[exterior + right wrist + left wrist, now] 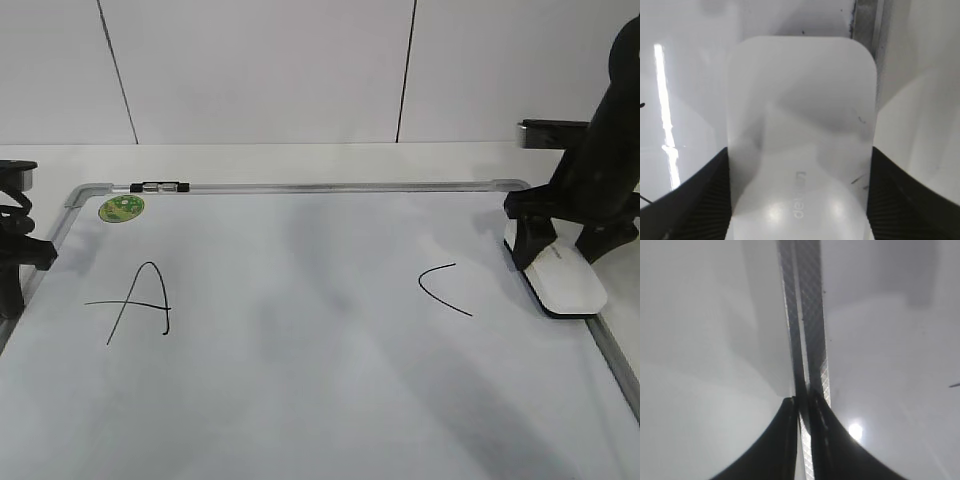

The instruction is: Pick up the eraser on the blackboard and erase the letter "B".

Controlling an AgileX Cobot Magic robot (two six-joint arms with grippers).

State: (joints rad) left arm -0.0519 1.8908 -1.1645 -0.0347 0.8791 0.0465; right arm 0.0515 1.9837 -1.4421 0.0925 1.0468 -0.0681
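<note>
- Gripping the eraser (pixel 566 279) at the board's (pixel 320 400) right edge, our right gripper (pixel 800 200) has both fingers against its sides.
- Between "A" (pixel 140 303) and "C" (pixel 443 288) we see no "B".
- Our left gripper (pixel 805 405) is pinched together, idle.

A plain white tabletop (pixel 300 160) stretches back to a white panelled wall. Lying flat on it, filling most of the near surface, is a large white dry-erase blackboard with a grey metal frame and rounded corners (pixel 330 187). A narrow strip of bare table shows behind the board's far edge, and another along its right side. The board's left frame rail runs up the middle of the left wrist view (pixel 807 315), with white table surface to one side of it and white board surface to the other.
</note>
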